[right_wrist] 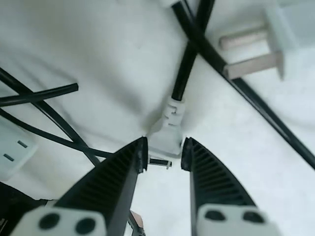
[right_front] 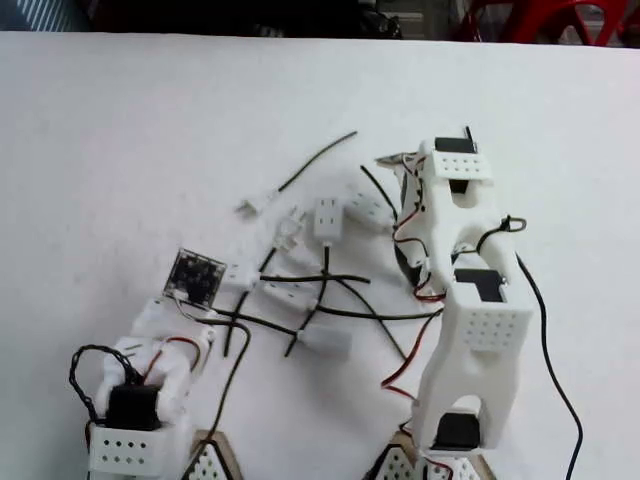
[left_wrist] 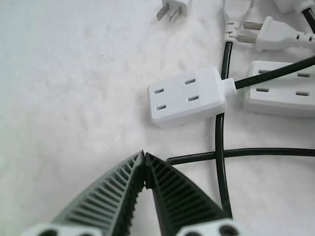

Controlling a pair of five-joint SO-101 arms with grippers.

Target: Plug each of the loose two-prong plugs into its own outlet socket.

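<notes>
My right gripper [right_wrist: 163, 151] is shut on a white two-prong plug [right_wrist: 167, 129] with a black cord [right_wrist: 189, 59]; one finger presses each side and a prong sticks out below. Another loose plug [right_wrist: 256, 54] lies just beyond it. My left gripper [left_wrist: 144, 156] is shut and empty, low over the table. A white outlet socket block [left_wrist: 184, 96] lies a short way ahead of it, with a second block [left_wrist: 280, 88] beside. Loose plugs [left_wrist: 172, 9] [left_wrist: 269, 33] lie farther on. In the high view the sockets [right_front: 327, 218] and cords sit mid-table between both arms.
Black cords [right_front: 340, 300] cross in a tangle among the sockets, and one cord [left_wrist: 219, 147] runs right beside my left gripper. The right arm [right_front: 455, 200] stands over the right part of the tangle. The white table [right_front: 120, 130] is bare to the left and far side.
</notes>
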